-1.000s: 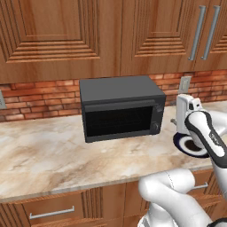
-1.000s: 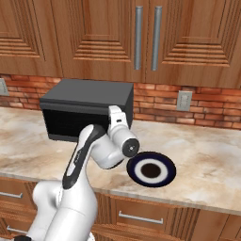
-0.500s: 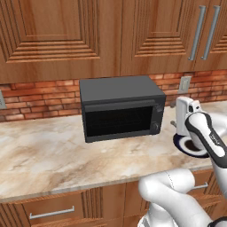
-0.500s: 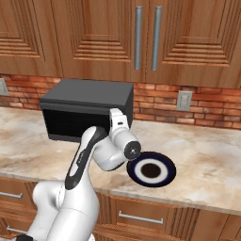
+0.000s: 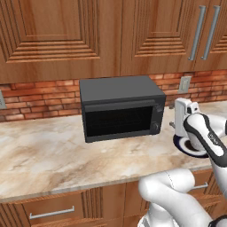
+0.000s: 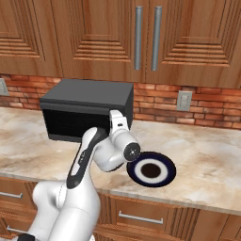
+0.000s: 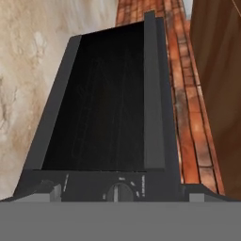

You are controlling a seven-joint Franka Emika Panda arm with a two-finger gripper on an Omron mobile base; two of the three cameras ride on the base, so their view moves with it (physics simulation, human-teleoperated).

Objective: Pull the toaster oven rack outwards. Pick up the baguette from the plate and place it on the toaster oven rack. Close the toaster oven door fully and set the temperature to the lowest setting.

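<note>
Dark toaster oven (image 6: 84, 101) on marble counter (image 6: 207, 160), empty navy-rimmed plate (image 6: 151, 170) to its right.

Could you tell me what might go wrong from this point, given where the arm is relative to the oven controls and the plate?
1. The toaster oven door looks shut and the hand faces the control strip, so a slightly off approach could press the wrong knob.
2. The arm's wrist hangs right above the plate near the counter edge; a sweep could knock the plate off.
</note>
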